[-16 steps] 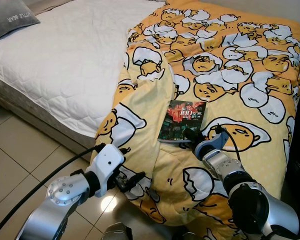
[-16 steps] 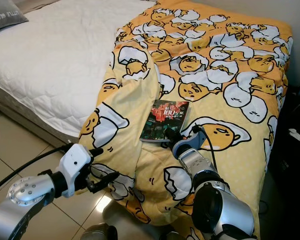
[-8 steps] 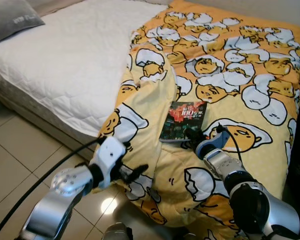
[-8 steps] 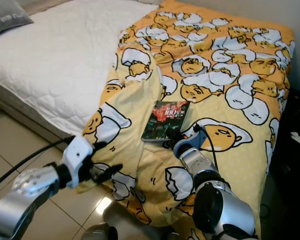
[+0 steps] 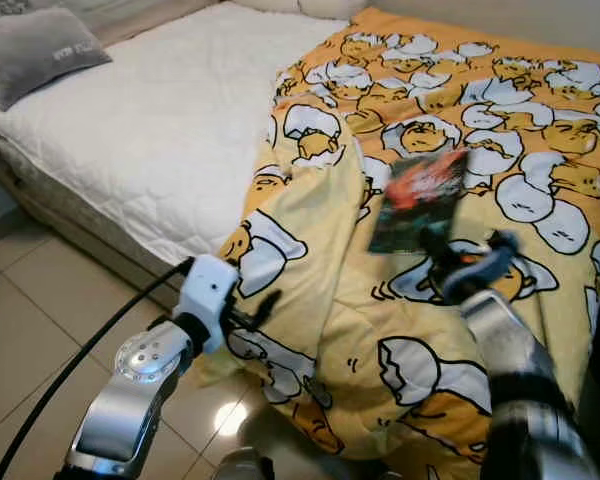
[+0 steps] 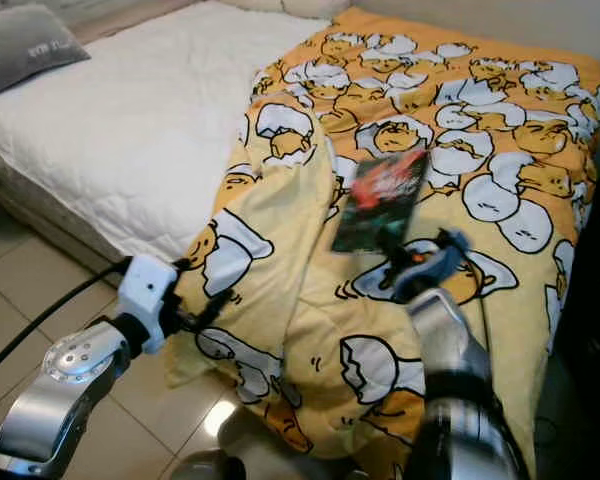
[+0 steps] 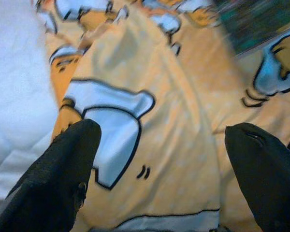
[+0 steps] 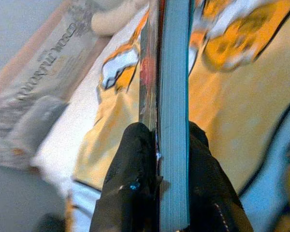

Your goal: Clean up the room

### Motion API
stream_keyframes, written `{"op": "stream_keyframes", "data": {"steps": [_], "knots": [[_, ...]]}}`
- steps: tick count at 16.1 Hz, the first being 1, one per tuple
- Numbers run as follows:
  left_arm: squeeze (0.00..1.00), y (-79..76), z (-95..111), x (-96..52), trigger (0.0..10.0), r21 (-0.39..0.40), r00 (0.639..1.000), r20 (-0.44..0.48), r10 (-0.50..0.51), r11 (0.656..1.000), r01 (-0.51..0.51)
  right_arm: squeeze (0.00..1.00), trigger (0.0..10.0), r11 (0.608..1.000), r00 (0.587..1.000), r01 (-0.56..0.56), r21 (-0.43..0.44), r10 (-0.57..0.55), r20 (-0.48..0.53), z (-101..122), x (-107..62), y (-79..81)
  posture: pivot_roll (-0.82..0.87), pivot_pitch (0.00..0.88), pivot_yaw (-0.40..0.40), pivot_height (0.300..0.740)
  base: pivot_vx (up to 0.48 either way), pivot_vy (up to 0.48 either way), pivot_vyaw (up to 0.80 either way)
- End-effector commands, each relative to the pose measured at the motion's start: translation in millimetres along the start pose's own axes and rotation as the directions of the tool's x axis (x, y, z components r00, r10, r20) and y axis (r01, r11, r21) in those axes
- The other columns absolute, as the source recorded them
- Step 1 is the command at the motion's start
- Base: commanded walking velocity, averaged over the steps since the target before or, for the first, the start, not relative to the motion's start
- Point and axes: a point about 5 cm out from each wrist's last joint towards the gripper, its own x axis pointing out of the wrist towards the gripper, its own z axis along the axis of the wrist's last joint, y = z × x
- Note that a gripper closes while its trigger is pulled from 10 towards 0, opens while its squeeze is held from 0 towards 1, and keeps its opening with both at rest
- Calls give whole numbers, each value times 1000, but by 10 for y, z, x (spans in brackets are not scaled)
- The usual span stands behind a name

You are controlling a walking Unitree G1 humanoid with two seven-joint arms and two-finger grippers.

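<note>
A dark book (image 5: 420, 198) with a red cover picture hangs blurred above the yellow egg-pattern blanket (image 5: 460, 120). My right gripper (image 5: 436, 246) is shut on the book's lower edge. In the right wrist view the fingers (image 8: 130, 164) clamp the book (image 8: 173, 72) by its pale blue page block. My left gripper (image 5: 256, 306) stands open by the blanket's hanging fold at the bedside. In the left wrist view its fingers (image 7: 63, 169) are spread wide with only the blanket (image 7: 159, 96) in front of them.
The white mattress (image 5: 150, 110) lies bare on the left, with a grey pillow (image 5: 40, 50) at its far corner. Beige tiled floor (image 5: 30, 320) runs along the bed. A black cable (image 5: 80, 360) trails from my left arm.
My right gripper has lifted the book off the blanket and carried it up and right. My left gripper has risen toward the blanket's hanging edge. The camera has shifted too.
</note>
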Motion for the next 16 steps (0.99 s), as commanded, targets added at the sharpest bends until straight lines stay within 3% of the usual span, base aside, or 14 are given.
{"op": "stream_keyframes", "data": {"steps": [1, 2, 3, 4, 5, 6, 7, 8, 11, 12, 15, 16], "knots": [[365, 36, -21, -19, 10000, -11, 999, -17, 44, 999, -44, 0, 0, 998, 998, -18, -66, 22, 60, 145, 4, 175, 66, 0, 49, 740, 0, 0, 0], [114, 82, -20, -18, 10000, 3, 995, -11, 101, 995, -101, 0, 3373, 983, 997, -2, -186, 18, 80, 159, -105, 294, 69, 0, 55, 740, 0, 0, 0], [0, 121, -18, -24, 10000, -20, 989, 2, 146, 989, -145, 0, 10000, 951, 996, 6, -310, 22, 86, 117, -191, 394, 53, 0, 68, 740, 0, 0, 0], [0, 138, 31, -36, 10000, -59, 984, 45, 173, 984, -170, 0, 10000, 919, 996, 33, -394, 3, 90, 58, -289, 483, 30, 0, 80, 740, 0, 0, 0], [0, 141, 54, -37, 10000, -60, 981, 62, 185, 982, -181, 0, 10000, 903, 994, 64, -426, -22, 103, 53, -339, 507, 25, 0, 83, 740, 0, 0, 0], [0, 116, 125, -9, 10000, -69, 974, 115, 196, 980, -189, 0, 10000, 838, 987, 140, -528, -77, 140, 34, -434, 506, 32, 0, 79, 740, 0, 0, 0], [0, 89, 127, 28, 10000, -77, 975, 109, 195, 979, -188, 0, 10000, 830, 977, 215, -515, -179, 119, -81, -518, 411, 21, 0, 77, 740, 0, 0, 0], [0, 69, 136, 34, 10000, -78, 976, 112, 186, 981, -177, 0, 10000, 845, 973, 229, -482, -200, 112, -102, -551, 391, 14, 0, 79, 740, 0, 0, -769], [0, 60, 169, 25, 10000, -104, 963, 138, 233, 970, -220, 0, 10000, 782, 945, 327, -531, -282, 166, -62, -608, 319, 25, 0, 80, 740, 0, 0, -800], [0, 139, 178, 10, 10000, -78, 945, 148, 292, 956, -283, 0, 10000, 765, 927, 375, -523, -314, 206, -49, -604, 329, 38, 0, 75, 740, 0, 0, -800], [0, 268, 181, -29, 10000, -55, 924, 143, 354, 935, -350, 0, 10000, 790, 927, 367, -491, -265, 266, 23, -556, 417, 57, 0, 70, 740, 0, 0, -792], [0, 275, 181, -27, 10000, -48, 921, 140, 363, 932, -360, 0, 10000, 781, 921, 380, -496, -267, 284, 24, -531, 423, 73, 0, 72, 740, 0, 330, 0]]}}
